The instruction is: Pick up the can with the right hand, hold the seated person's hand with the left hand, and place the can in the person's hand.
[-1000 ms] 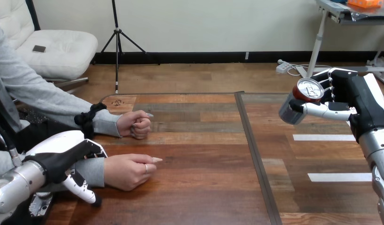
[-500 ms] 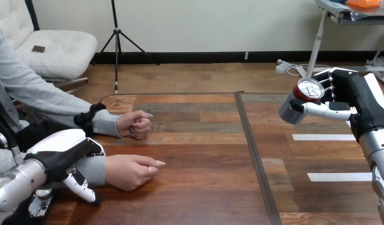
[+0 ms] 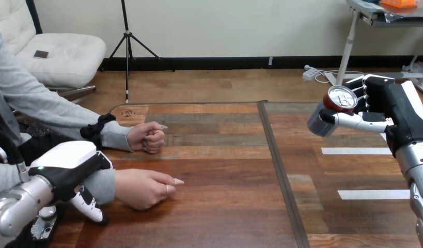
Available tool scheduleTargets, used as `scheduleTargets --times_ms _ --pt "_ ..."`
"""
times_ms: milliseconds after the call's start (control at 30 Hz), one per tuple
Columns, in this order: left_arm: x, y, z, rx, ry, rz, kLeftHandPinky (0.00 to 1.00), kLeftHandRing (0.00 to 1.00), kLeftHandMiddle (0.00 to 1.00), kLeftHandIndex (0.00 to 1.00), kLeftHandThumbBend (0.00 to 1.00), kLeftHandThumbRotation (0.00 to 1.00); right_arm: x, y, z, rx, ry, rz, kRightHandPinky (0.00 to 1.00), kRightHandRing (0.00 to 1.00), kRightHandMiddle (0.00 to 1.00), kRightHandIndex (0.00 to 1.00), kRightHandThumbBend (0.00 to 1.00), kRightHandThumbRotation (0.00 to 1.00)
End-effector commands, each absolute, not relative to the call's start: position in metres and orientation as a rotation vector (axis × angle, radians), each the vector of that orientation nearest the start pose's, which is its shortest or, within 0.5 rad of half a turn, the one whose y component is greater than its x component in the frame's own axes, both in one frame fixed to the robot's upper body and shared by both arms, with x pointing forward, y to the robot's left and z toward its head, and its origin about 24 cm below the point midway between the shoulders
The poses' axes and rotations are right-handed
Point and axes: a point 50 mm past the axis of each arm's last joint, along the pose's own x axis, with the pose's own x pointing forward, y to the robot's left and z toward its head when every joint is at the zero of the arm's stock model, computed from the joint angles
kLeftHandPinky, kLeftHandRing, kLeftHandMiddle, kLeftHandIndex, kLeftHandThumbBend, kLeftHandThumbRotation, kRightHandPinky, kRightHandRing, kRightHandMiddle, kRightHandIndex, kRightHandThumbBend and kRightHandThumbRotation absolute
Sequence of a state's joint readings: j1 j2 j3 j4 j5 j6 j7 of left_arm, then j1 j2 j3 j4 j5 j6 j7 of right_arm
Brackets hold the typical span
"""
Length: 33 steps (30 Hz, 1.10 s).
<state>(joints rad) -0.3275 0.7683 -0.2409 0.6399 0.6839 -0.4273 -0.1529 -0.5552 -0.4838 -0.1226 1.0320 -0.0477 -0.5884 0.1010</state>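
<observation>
The can point(image 3: 337, 101) clasped in right hand point(image 3: 400, 116) fingers point(image 3: 354, 121).

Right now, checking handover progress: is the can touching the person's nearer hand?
Apart. Head view: the right hand holds the can far across bare table from the person's nearer hand.

Open wood runs across the bench point(image 3: 224, 206) between the right hand point(image 3: 392, 116), held up with the can point(image 3: 328, 111) at the right side, and the person's nearer hand point(image 3: 144, 188) at the left: a wide lane. That hand rests on the wood, with the left hand point(image 3: 69, 168) over its sleeve. The person's farther fist point(image 3: 150, 137) sits just behind, narrowing the approach.
</observation>
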Motion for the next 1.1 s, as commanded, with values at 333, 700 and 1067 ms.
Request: scheduleTargets --times_ms 333,700,1067 --pt "0.3006 0.2789 0.0575 1.554 0.023 -0.422 0.17 0.23 0.29 0.30 0.90 0.00 0.3382 -0.2827 0.1043 -0.434 -0.267 -0.085 0.33 0.36 0.42 0.45 0.71 0.00" --pt "0.3009 0.2763 0.0583 1.623 -0.036 -0.402 0.15 0.22 0.28 0.30 0.91 0.00 0.3382 -0.2820 0.1031 -0.436 -0.263 -0.084 0.33 0.36 0.42 0.45 0.70 0.00" --pt "0.3013 0.2744 0.0595 1.620 -0.061 -0.386 0.17 0.24 0.30 0.31 0.91 0.00 0.3386 -0.2821 0.1015 -0.443 -0.248 -0.089 0.33 0.37 0.42 0.45 0.71 0.00"
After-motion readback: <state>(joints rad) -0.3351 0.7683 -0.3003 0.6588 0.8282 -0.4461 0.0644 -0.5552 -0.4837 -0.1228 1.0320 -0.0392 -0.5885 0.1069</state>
